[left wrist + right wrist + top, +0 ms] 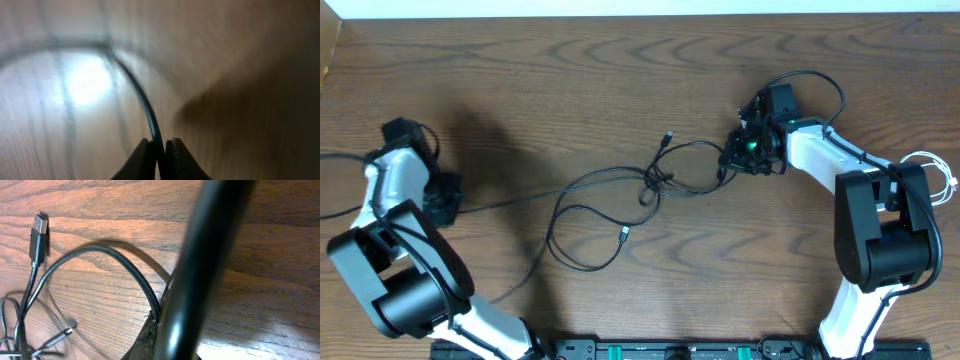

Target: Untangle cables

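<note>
The long thin black cable (582, 180) lies in loops across the middle of the table, with a knot (655, 183) at its centre. One plug (667, 137) points to the far side, another (624, 233) lies nearer the front. My left gripper (448, 202) is opening around the cable's left run, which shows between its jaws (160, 147) in the left wrist view. My right gripper (732, 160) is shut on the cable's right end (150, 292); a thick arm wire (200, 270) hides one finger. The white cable (942, 172) lies coiled at the far right.
The right wrist view shows a USB plug (38, 230) and thin cable strands at the left. The left arm (390, 250) and right arm (880, 230) stand at the front corners. The table's far edge (640, 14) runs along the top.
</note>
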